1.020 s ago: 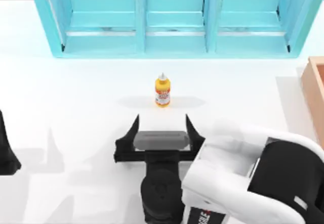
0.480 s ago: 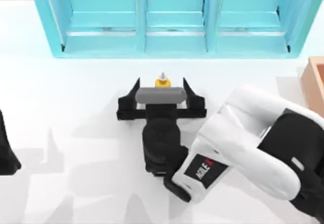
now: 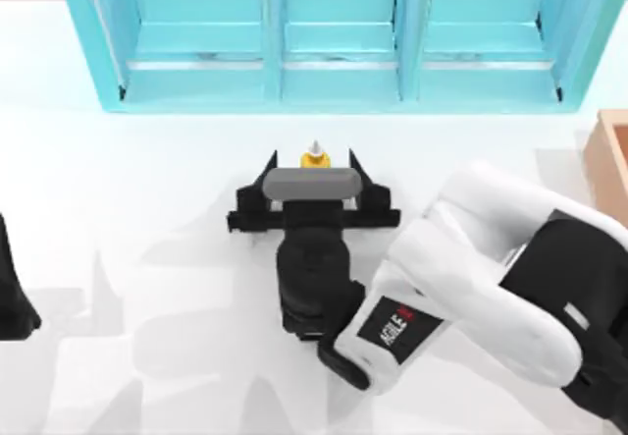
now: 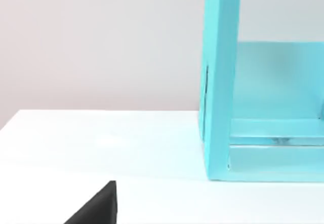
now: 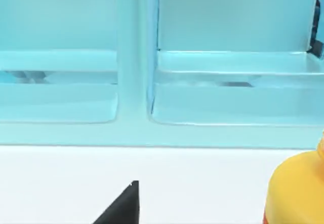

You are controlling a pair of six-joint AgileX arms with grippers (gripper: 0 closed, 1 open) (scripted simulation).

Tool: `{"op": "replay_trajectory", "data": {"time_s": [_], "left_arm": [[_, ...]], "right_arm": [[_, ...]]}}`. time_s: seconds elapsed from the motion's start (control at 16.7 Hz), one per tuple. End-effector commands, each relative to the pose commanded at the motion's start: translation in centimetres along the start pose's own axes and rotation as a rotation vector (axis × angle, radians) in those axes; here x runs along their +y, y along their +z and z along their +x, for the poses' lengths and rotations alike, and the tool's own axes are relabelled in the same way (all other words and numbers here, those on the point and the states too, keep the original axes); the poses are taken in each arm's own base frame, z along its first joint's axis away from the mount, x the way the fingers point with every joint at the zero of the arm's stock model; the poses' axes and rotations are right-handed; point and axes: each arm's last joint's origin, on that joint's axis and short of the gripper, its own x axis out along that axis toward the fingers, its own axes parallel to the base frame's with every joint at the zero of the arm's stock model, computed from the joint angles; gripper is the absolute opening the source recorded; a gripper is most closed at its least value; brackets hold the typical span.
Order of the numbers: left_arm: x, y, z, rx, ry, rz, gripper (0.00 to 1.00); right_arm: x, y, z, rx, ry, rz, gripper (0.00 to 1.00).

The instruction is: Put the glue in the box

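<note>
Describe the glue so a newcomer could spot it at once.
Find the big teal shelf along the table's far edge. Just in front of its middle compartment, between the right end effector's open fingers, stands the glue: a small orange-yellow bottle with a white pointed nozzle.

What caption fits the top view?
Right gripper straddles the glue before the teal shelf.
</note>
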Motion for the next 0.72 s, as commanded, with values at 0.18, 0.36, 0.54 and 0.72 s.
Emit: {"op": "replay_trajectory", "data": {"time_s": [0.18, 0.36, 0.54, 0.72], "left_arm": [[0.00, 0.00, 0.00, 0.000, 0.000, 0.000, 1.00], [0.00, 0.00, 0.00, 0.000, 0.000, 0.000, 1.00], [0.00, 0.00, 0.00, 0.000, 0.000, 0.000, 1.00], [0.00, 0.00, 0.00, 0.000, 0.000, 0.000, 1.00]], "right_arm": [[0.00, 0.00, 0.00, 0.000, 0.000, 0.000, 0.47], [0.00, 0.00, 0.00, 0.000, 0.000, 0.000, 0.25], [0.00, 0.00, 0.00, 0.000, 0.000, 0.000, 0.02], [0.00, 0.00, 0.00, 0.000, 0.000, 0.000, 0.00]]}}
